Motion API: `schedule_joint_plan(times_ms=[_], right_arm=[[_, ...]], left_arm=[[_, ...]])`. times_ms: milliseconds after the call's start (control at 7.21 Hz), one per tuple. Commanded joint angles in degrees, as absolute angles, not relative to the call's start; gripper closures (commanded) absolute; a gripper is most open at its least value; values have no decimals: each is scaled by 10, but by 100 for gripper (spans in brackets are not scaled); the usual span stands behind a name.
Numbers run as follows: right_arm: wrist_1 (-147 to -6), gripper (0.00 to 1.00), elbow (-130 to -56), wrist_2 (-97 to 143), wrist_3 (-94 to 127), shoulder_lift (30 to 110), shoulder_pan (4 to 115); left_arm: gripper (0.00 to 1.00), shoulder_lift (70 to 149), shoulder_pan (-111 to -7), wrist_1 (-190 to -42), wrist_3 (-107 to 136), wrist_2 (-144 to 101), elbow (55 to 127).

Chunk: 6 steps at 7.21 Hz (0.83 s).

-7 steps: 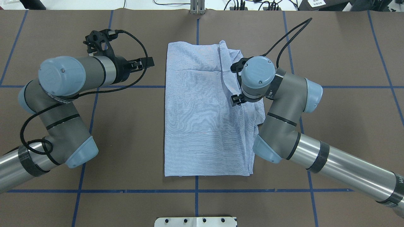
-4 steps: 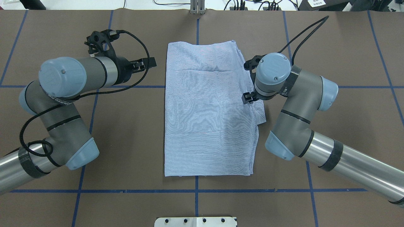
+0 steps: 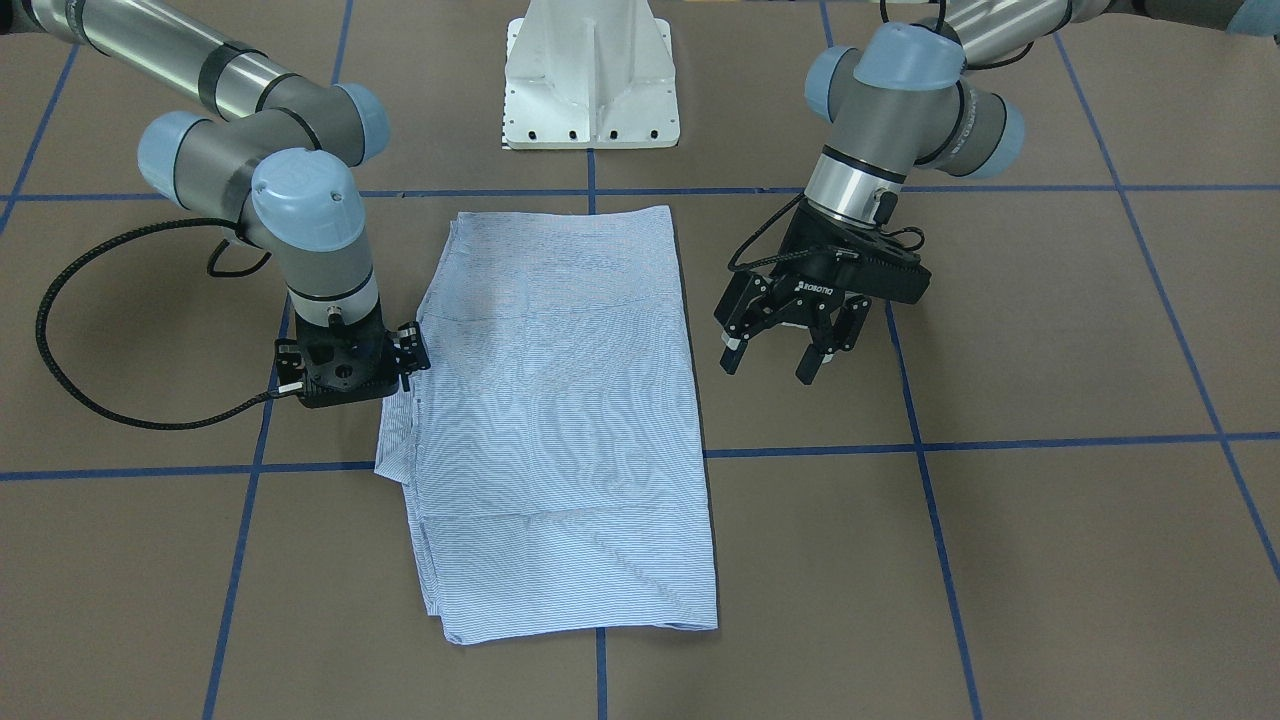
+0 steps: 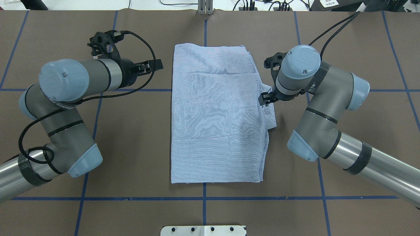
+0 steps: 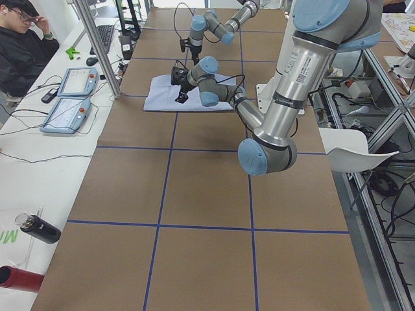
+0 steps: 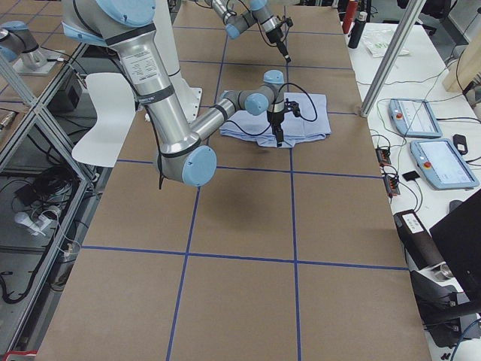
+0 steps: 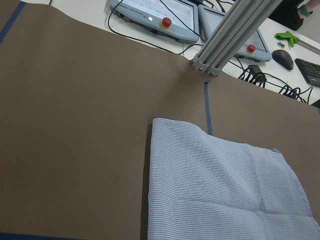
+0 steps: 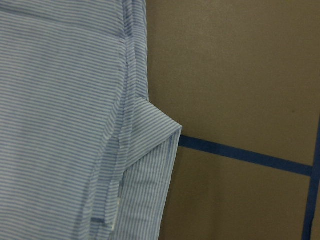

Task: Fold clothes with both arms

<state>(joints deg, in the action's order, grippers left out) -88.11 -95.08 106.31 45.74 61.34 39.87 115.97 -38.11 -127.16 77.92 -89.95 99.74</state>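
One folded shirt (image 4: 216, 124) | left pincer (image 3: 767, 370) spread wide | right pincer (image 3: 342, 376) at shirt edge, cannot tell if open or closed

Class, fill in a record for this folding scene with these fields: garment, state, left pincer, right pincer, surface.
garment: light-blue striped shirt
state: folded into a flat rectangle, layered edges toward the right arm
left pincer: open, beside the shirt, not touching
right pincer: pointing down at the shirt's right edge; cannot tell if jaws are open or closed
surface: brown table with blue tape grid
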Motion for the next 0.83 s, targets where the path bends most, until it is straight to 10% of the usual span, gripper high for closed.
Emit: schedule_joint_plan(times_ms=[0, 693], right_arm=[[-880, 0, -1010, 1106, 467, 633, 404], [-871, 0, -1067, 1123, 567, 677, 360]], left_arm=[[0, 1155, -380, -1270, 787, -904, 1007], [0, 1130, -305, -1270, 905, -961, 1027]])
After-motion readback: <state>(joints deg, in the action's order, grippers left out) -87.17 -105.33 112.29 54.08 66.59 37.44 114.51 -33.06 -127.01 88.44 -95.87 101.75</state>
